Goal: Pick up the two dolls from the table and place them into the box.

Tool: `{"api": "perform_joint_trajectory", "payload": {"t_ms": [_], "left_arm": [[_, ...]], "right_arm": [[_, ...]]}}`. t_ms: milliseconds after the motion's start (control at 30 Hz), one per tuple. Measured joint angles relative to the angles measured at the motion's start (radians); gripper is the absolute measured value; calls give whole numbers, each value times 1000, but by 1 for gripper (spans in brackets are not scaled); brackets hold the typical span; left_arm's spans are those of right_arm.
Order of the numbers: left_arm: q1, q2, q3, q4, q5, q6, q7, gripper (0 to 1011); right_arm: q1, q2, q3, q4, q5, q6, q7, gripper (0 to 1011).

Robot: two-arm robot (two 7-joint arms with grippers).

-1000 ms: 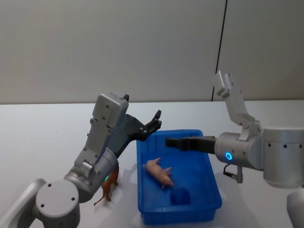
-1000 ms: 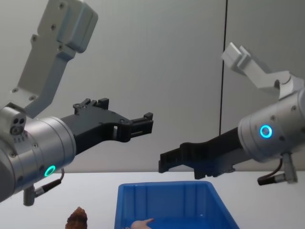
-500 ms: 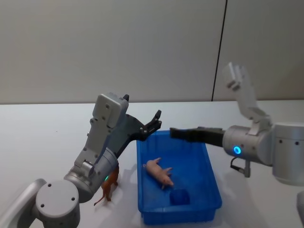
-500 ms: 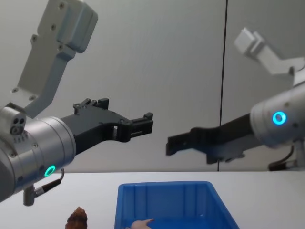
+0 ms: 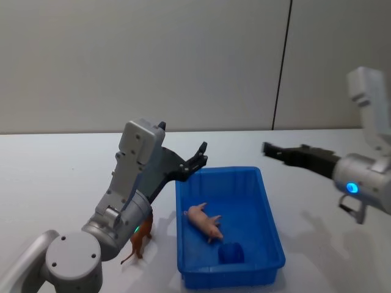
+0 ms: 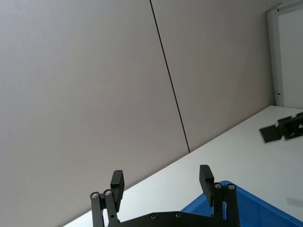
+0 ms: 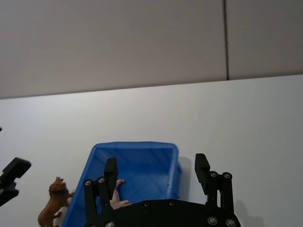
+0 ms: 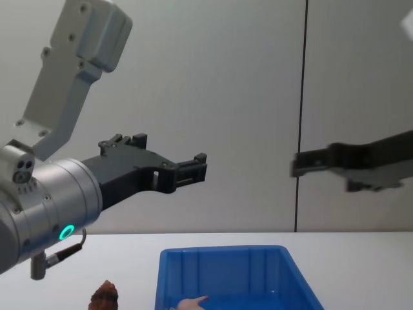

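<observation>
Your left gripper (image 5: 197,160) hangs in the air over the far left corner of the box (image 5: 269,210). Its two fingers (image 6: 117,180) are spread apart with nothing between them. The pale doll (image 5: 205,221) lies on its side on the box floor, below and nearer than that gripper and well apart from it. The brown doll (image 5: 139,240) stands on the table (image 5: 55,177) just left of the box's near left wall. Your left arm hides its upper part in the head view, and the chest view cuts off all but its top. Your right gripper (image 5: 269,148) is in the air just right of the box's far right corner, also spread and empty. A dark blue shape (image 5: 231,252) at the box's near end is hard to make out.
</observation>
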State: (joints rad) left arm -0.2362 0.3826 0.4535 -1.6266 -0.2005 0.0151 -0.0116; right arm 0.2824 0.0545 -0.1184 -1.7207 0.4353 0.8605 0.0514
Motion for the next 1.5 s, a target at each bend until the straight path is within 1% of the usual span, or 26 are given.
{"api": "perform_joint_trajectory", "payload": {"t_ms": [100, 167, 233, 400, 433, 500, 567, 633, 667, 833, 867, 900, 1067, 1267, 1300, 1367, 1467, 1500], "left_arm": [[4, 4, -2, -5, -5, 8, -1, 1005], [10, 11, -4, -13, -16, 21, -2, 1006], [17, 18, -7, -22, -24, 29, -3, 1005], [51, 50, -18, -63, -64, 71, -1, 1005], [63, 62, -21, -76, -81, 86, 3, 1006], [77, 75, -25, -91, -96, 100, 8, 1006], [97, 93, -30, -112, -121, 120, 17, 1006], [109, 105, -33, -124, -137, 134, 23, 1005], [125, 119, -37, -139, -155, 147, 30, 1006], [164, 154, -48, -173, -207, 189, 51, 1006], [180, 168, -52, -184, -227, 204, 58, 1005], [184, 172, -53, -188, -232, 208, 59, 1006], [220, 203, -64, -205, -291, 257, 72, 1005], [243, 219, -71, -192, -345, 299, 71, 1005], [243, 219, -71, -192, -345, 299, 71, 1005], [245, 218, -73, -168, -363, 311, 59, 1006], [241, 214, -74, -148, -373, 318, 44, 1006], [236, 210, -74, -130, -378, 320, 34, 1006]], "right_arm": [[-20, 16, 26, -27, 18, -18, -23, 1001], [-29, 23, 37, -37, 27, -27, -34, 1001], [-43, 35, 56, -52, 41, -41, -51, 1001], [-73, 59, 95, -85, 69, -66, -78, 1001], [-76, 61, 100, -89, 72, -69, -81, 1001], [-86, 68, 111, -98, 80, -77, -90, 1001], [-93, 74, 120, -106, 87, -83, -98, 1001], [-97, 77, 126, -111, 92, -87, -102, 1001], [-99, 78, 128, -113, 94, -89, -103, 1001], [-108, 86, 140, -123, 102, -97, -112, 1001], [-111, 88, 143, -125, 104, -99, -114, 1001], [-112, 89, 144, -126, 105, -100, -115, 1001], [-118, 94, 152, -133, 110, -105, -121, 1001], [-122, 97, 157, -138, 114, -109, -125, 1001], [-123, 97, 158, -139, 115, -110, -126, 1001], [-124, 98, 159, -139, 116, -110, -127, 1001], [-125, 99, 161, -141, 117, -111, -128, 1001], [-125, 99, 162, -141, 117, -111, -128, 1001]]}}
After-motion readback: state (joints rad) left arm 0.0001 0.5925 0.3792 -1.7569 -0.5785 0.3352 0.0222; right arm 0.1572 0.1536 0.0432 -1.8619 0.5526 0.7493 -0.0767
